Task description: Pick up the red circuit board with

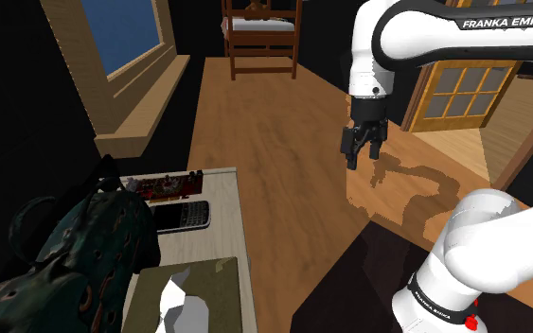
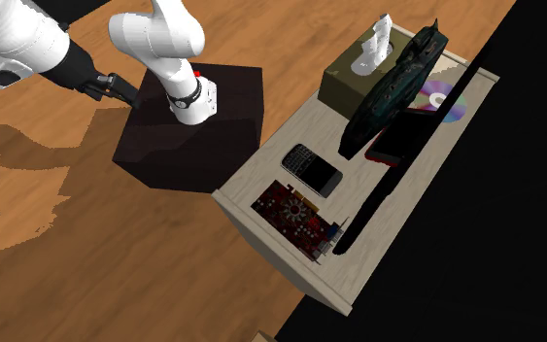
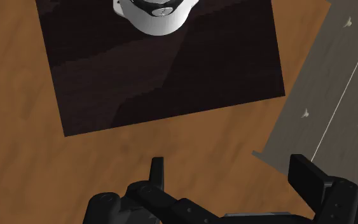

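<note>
Currently, your holdings at this moment are listed as follows.

Gripper (image 1: 364, 158): you have its two black fingers standing wide apart. Nothing lies between them and they touch nothing. It hangs above the wooden floor (image 1: 274, 123), well apart from the table (image 1: 224, 203).

Red circuit board (image 1: 165, 184): it lies flat on the table near one end, just beside a black phone (image 1: 184, 218). Nothing grips it.

Shoulder view: this gives you a window (image 1: 122, 33), a wooden chair (image 1: 262, 38) and a panelled door (image 1: 463, 90) around the room. A dark green figure (image 1: 75, 255) looms large in the near corner.

Second exterior view: from above, this adds a shiny disc (image 2: 441, 100) on the table's far end. It also lets you see the tissue box (image 2: 354, 78) next to the figure, and the dark stand (image 2: 193, 126) set on the floor beside the table.

Wrist view: you look down past the spread fingers onto the stand's dark top, the arm's white base and bare floor.

Arm: it rises from the stand and folds over at the top. The hand drops from there, with your gripper pointing down at the floor.
</note>
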Motion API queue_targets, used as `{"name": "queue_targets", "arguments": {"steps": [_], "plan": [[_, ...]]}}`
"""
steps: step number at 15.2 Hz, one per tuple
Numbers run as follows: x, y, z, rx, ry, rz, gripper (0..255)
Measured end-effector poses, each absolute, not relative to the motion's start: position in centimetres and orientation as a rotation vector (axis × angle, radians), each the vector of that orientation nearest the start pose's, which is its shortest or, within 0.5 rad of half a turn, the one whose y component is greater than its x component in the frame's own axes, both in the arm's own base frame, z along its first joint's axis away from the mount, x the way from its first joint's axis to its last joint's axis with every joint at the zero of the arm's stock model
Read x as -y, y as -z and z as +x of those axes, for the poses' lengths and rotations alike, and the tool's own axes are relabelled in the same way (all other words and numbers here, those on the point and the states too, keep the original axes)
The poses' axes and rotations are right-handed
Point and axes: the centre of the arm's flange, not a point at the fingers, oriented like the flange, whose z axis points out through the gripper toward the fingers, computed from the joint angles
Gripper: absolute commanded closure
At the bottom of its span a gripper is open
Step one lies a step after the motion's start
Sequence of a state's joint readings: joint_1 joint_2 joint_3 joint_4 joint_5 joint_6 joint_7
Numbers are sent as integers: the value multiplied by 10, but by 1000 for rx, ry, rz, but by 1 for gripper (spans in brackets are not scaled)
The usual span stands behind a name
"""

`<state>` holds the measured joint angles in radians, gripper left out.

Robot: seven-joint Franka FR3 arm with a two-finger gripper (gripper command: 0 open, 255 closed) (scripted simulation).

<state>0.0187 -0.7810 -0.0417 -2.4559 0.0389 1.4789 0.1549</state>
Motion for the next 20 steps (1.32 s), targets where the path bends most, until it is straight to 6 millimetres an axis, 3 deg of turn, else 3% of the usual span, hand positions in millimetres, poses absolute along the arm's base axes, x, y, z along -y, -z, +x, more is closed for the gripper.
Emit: {"name": "queue_targets", "arguments": {"steps": [4, 10, 20], "plan": [[-16, -538, 309, -199, -296, -3073, 0], [-77, -552, 358, -50, -259, -3098, 0], [-191, -575, 423, 209, -191, -3122, 0]]}}
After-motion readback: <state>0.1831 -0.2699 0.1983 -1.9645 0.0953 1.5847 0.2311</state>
